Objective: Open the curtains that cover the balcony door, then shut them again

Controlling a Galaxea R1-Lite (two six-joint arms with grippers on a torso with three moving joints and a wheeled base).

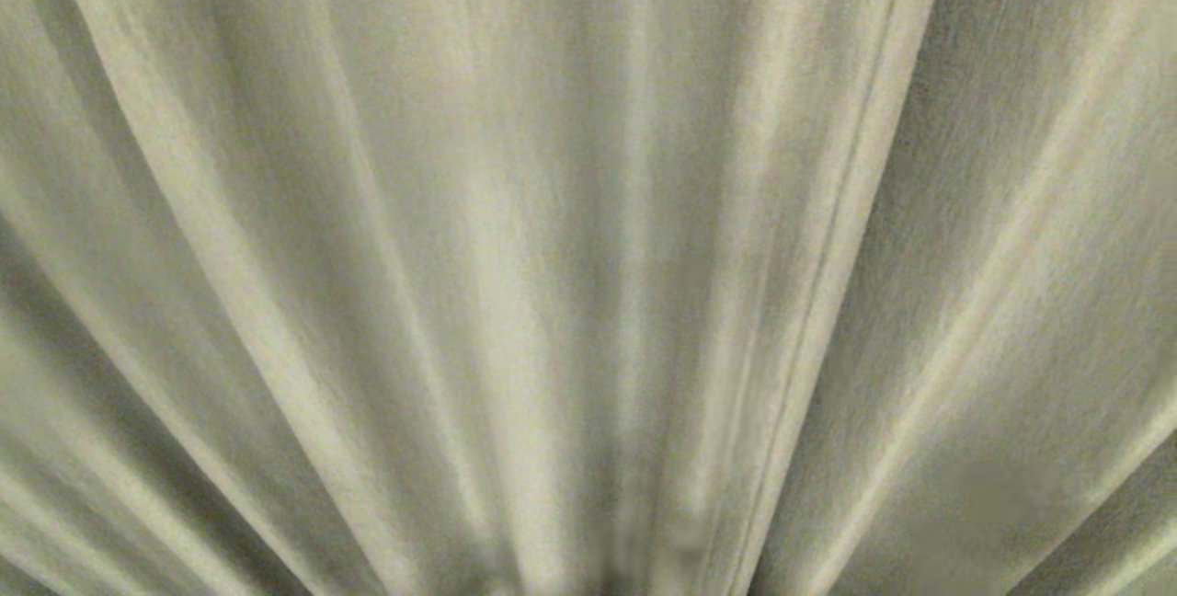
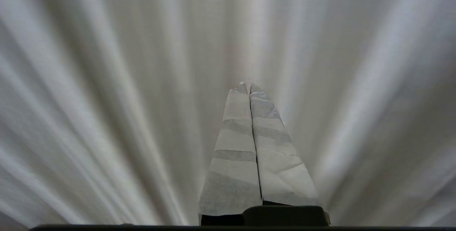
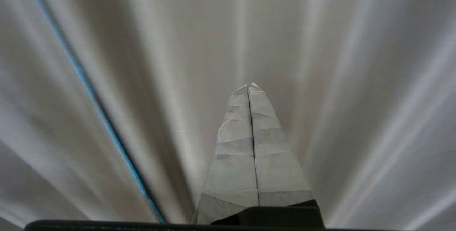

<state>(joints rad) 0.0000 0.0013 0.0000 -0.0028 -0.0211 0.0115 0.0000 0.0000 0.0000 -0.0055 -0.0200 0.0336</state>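
Observation:
Pleated cream-beige curtains (image 1: 515,237) fill the whole head view, drawn shut, with a hemmed panel edge (image 1: 828,265) running down right of centre. No arm shows there. The balcony door is hidden behind the fabric. In the left wrist view my left gripper (image 2: 248,85) is shut, its tape-wrapped fingers (image 2: 235,145) pressed together with nothing between them, pointing at the curtains (image 2: 107,92). In the right wrist view my right gripper (image 3: 249,87) is shut and empty too, facing the curtains (image 3: 342,81), where a thin bluish slit (image 3: 93,97) marks a gap between two folds.

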